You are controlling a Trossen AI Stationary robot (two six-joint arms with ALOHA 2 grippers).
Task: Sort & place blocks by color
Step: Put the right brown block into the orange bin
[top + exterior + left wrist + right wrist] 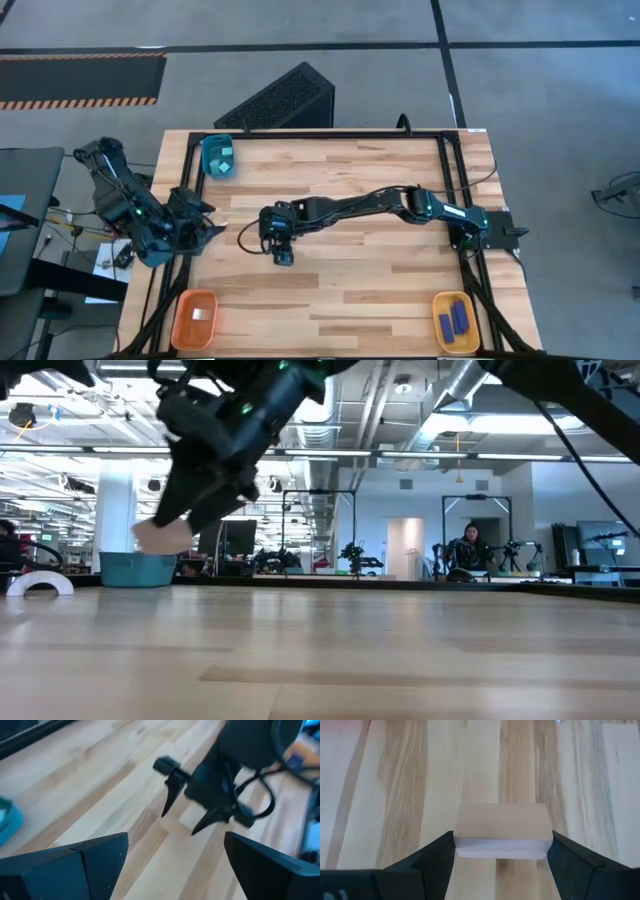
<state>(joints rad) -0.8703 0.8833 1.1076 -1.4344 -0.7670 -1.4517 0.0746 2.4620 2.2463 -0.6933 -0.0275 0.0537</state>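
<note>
**Desk:** High view first. Where are you, and what is the step?

**Me:** Above mid-table, my right gripper (283, 247) is stretched across the wooden table (400, 300) toward its left side. My left gripper (205, 230) waits at the left edge, jaws spread and empty. Teal tray (218, 157) at the far left corner, orange tray (195, 318) at the near left, yellow tray (455, 321) at the near right with dark blue bars (455, 318) in it. I judge the step to be carrying a wood piece to the orange tray, which already holds a pale one.

**Desk:** The low view?

**Me:** The pale wooden block (163, 537) hangs under my right gripper (190, 525), clear of the tabletop, with the teal tray (138, 569) behind it.

**Desk:** Left wrist view?

**Me:** My own two fingers (95, 855) stand wide apart. Beyond them the right gripper (182, 817) points down; the block between its tips is hard to make out against the boards.

**Desk:** And the right wrist view?

**Me:** The wooden block (502, 830) sits squarely between my fingers (432, 857), one touching each end: I am pinching it across its length. To do this well, keep the pinch steady, travel level above the table, and let go only once the block is over the tray's middle.
</note>
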